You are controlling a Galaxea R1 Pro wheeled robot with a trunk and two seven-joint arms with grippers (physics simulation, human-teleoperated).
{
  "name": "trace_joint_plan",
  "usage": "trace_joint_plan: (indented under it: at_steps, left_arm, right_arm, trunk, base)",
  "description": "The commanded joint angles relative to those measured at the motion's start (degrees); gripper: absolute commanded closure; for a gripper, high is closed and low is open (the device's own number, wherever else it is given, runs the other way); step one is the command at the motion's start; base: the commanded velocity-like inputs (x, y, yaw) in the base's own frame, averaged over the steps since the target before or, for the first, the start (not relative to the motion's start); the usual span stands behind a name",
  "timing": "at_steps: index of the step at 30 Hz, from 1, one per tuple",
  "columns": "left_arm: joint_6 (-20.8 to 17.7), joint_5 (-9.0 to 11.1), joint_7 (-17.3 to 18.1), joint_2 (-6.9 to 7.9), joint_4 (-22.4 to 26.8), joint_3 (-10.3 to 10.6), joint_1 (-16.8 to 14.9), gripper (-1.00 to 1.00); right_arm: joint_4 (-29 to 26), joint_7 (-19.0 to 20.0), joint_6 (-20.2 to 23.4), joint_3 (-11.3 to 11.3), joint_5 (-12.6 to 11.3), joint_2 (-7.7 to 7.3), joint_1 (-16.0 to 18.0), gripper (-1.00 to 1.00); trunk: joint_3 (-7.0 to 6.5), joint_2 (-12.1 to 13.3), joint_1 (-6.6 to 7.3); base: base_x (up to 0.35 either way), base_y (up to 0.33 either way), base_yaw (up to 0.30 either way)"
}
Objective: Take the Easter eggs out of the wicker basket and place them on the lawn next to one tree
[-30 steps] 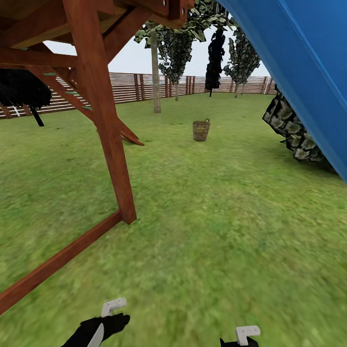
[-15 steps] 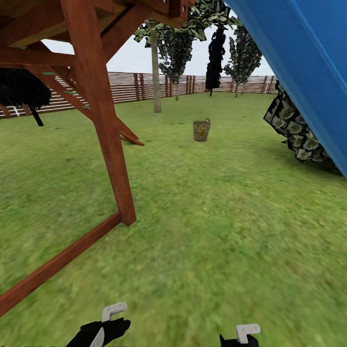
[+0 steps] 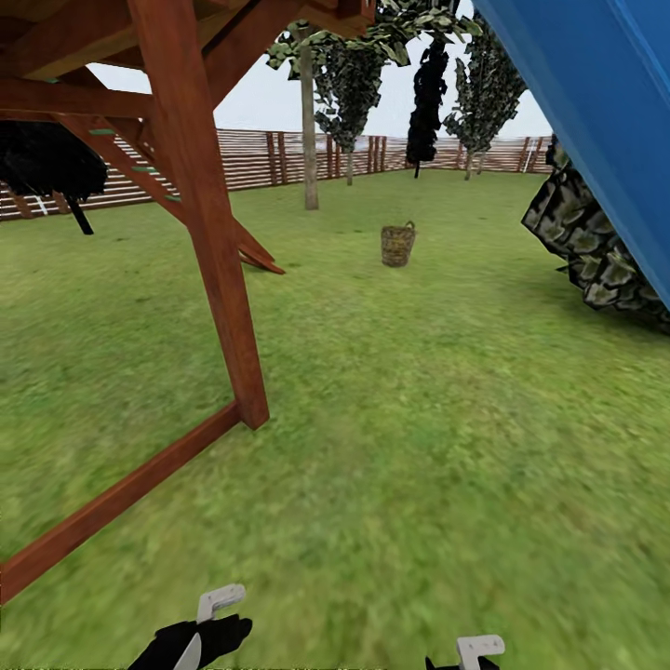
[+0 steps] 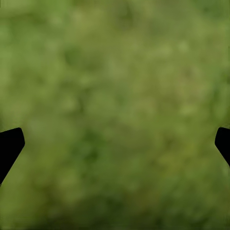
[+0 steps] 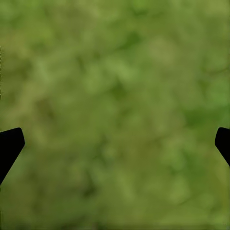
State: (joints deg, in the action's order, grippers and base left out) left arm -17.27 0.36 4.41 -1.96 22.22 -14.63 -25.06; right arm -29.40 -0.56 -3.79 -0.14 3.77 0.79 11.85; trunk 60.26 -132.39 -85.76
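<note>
While over blurred lawn (image 4: 115,96): L gripper (image 4: 115,143) & R gripper (image 5: 115,143) jaws wide, empty.

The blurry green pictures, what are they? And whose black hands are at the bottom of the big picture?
Those belong to a robot on wheels with two arms. The big picture comes from a camera on its head. At the bottom you see its left gripper and right gripper, its pinching hands. Each arm also carries a small camera looking along its fingers. Both point down at the lawn, so those pictures are blurry grass with dark fingertips at the edges. The fingers are spread wide and hold nothing. Ahead stands a wicker basket on the grass, with a tree behind it, a wooden playset and a blue slide.
</note>
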Motion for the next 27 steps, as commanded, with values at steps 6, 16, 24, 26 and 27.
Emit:
trace_joint_plan:
  at_steps: [6, 16, 24, 26, 27]
  left_arm:
    - [-0.4, -0.02, 0.25, -0.03, -0.55, -0.42, -0.03, -1.0]
    - [-0.4, -0.01, 0.25, 0.01, -0.77, -0.46, -0.03, -1.0]
    - [-0.4, 0.0, 0.25, 0.02, -0.86, -0.48, -0.03, -1.0]
    - [-0.4, 0.01, 0.25, 0.02, -0.87, -0.48, -0.02, -1.0]
    - [-0.4, 0.03, 0.25, 0.02, -0.87, -0.48, -0.02, -1.0]
  right_arm:
    - [0.04, -0.1, -0.15, -0.03, 0.36, 0.0, 0.02, -1.0]
    - [0.04, -0.06, -0.25, -0.21, 0.38, -0.05, 0.02, -1.0]
    - [0.04, -0.06, -0.25, -0.21, 0.36, -0.08, 0.02, -1.0]
    - [0.04, -0.06, -0.25, -0.21, 0.36, -0.04, 0.02, -1.0]
    - [0.04, -0.06, -0.25, -0.21, 0.36, -0.03, 0.02, -1.0]
  trunk:
    - [0.6, -0.02, 0.01]
    - [0.95, -0.02, 0.01]
    - [0.91, -0.02, 0.01]
    - [0.91, -0.02, 0.01]
    - [0.93, -0.02, 0.01]
  base:
    - [0.0, 0.0, 0.07]
    - [0.0, 0.0, -0.126]
    - [0.0, 0.0, -0.293]
    - [0.0, 0.0, -0.294]
    - [0.0, 0.0, -0.277]
